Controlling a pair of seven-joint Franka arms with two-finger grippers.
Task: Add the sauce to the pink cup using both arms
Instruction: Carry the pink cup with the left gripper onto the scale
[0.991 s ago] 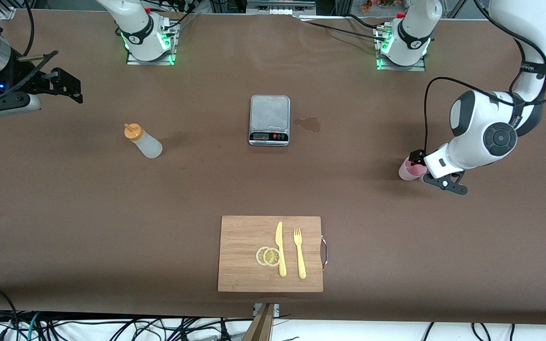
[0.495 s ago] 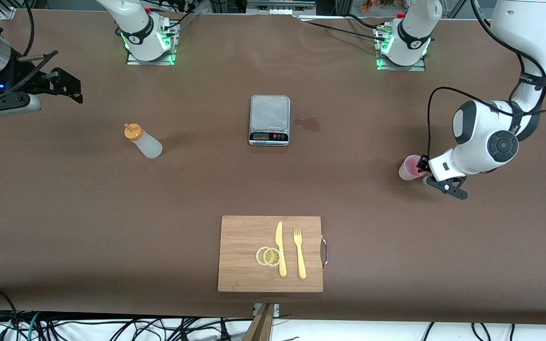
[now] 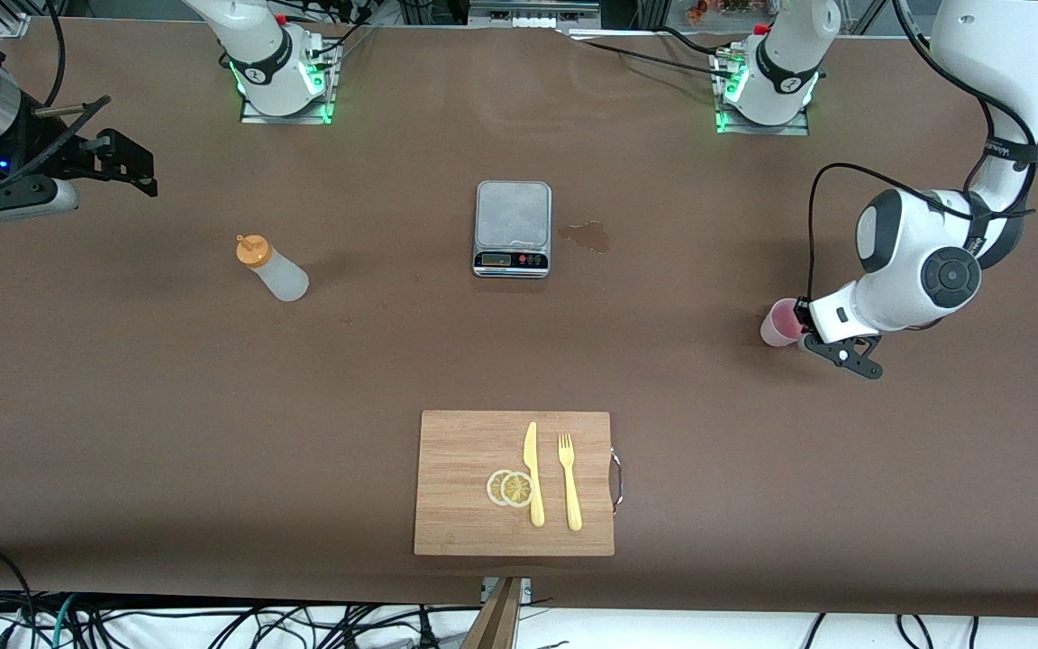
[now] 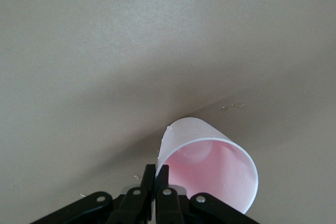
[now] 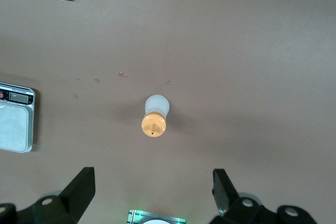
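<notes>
**Left gripper pinches the pink cup's rim**

The pink cup [image 3: 780, 323] is on the brown table [image 3: 122, 406], toward the left arm's end. It leans a little in the left wrist view, with its open mouth showing. The left gripper [image 4: 155, 182] has its two fingers pressed together on the rim of the cup, one inside and one outside, so it is holding the cup by its wall. The left arm [image 3: 920, 266] bends down low over the table to reach it.

The sauce bottle [image 3: 272, 268] stands on the table toward the right arm's end, well apart from the cup. It has an orange cap [image 5: 154, 125]. The right gripper [image 5: 152, 192] hangs up in the air over the table near the sauce bottle, and its jaws are wide open with nothing in them. The right arm waits.

A grey scale [image 3: 513, 228] sits between the bottle and the cup, with a small wet stain [image 3: 586, 236] just beside it. Nearer to the front camera is a wooden board [image 3: 514, 483]. On it lie a yellow knife [image 3: 532, 473], a yellow fork [image 3: 569, 481] and two lemon slices [image 3: 509, 488].
</notes>
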